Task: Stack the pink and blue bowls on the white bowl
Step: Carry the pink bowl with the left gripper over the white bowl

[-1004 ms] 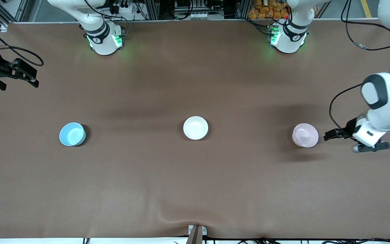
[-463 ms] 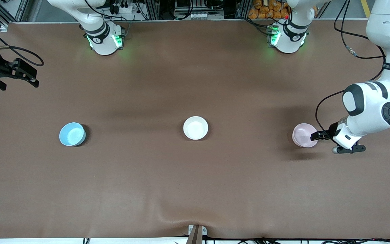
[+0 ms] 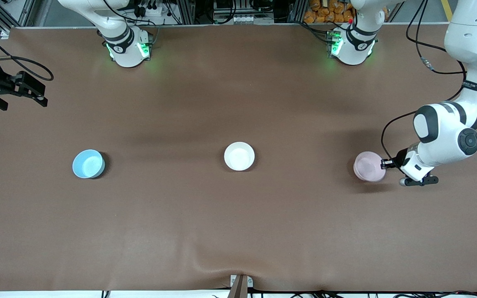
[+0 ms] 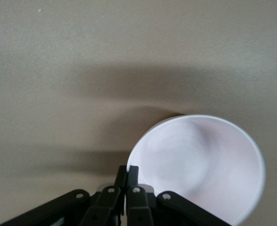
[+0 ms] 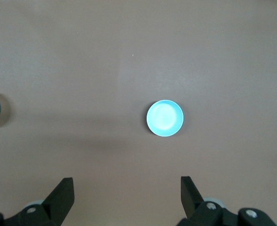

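Left gripper (image 3: 384, 164) pinches the rim of the pale pink plastic bowl (image 3: 369, 166) at frame right, ready for lifting toward the central white plastic bowl (image 3: 239, 156). Right gripper (image 3: 39, 98), fingers spread, waits upper left; the sky-blue plastic bowl (image 3: 88, 164) sits untouched.

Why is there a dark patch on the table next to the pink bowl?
That is shadow. In the front view, it lies beside the pink bowl under the left arm, whose left gripper is shut on the rim. In the left wrist view, a soft blurry shadow spreads from the bowl across the table.
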`<state>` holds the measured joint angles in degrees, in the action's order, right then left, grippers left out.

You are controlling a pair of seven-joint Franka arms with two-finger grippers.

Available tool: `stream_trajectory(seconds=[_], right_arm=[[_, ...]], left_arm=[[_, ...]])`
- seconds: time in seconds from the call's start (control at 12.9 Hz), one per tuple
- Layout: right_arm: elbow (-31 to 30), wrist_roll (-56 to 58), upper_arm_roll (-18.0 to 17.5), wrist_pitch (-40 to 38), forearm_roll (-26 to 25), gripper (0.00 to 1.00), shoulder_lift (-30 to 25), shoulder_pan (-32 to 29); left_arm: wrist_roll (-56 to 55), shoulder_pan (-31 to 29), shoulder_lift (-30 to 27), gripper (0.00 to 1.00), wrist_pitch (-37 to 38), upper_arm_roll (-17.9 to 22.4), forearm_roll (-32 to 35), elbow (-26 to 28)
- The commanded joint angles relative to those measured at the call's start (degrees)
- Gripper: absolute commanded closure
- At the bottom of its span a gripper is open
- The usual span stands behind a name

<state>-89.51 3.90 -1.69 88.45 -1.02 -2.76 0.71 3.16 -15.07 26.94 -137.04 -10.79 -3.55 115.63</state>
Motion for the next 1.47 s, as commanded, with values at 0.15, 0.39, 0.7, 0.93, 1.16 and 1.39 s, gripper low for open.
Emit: stream_trajectory(seconds=[0.15,0.39,0.7,0.93,1.16,1.39], right_arm=[[1.0,0.1,-0.6,-0.7,-0.3,0.0,0.4,-0.7],[1.0,0.1,-0.6,-0.7,-0.2,0.0,0.4,-0.7],[1.0,0.1,-0.5,-0.7,-0.3,0.0,0.4,-0.8],[1.0,0.1,-0.5,-0.6,-0.3,0.0,0.4,-0.7],[1.0,0.1,-0.5,-0.7,-0.3,0.0,0.4,-0.8],[1.0,0.1,-0.5,-0.7,-0.2,0.0,0.4,-0.8]], left_arm=[[0.0,1.9,0.2,1.0,-0.9,0.0,1.3,0.2],[-0.5,3.6,-1.9,1.0,-0.5,-2.1,1.3,-0.5],[-2.9,3.7,-3.0,1.0,5.1,-10.3,1.1,-6.4],[-11.3,7.3,-2.8,1.0,7.5,-14.4,1.1,-10.9],[-20.2,16.8,-0.7,1.0,7.7,-14.1,1.4,-16.5],[-28.6,24.1,2.3,1.0,7.7,-13.8,2.0,-21.3]])
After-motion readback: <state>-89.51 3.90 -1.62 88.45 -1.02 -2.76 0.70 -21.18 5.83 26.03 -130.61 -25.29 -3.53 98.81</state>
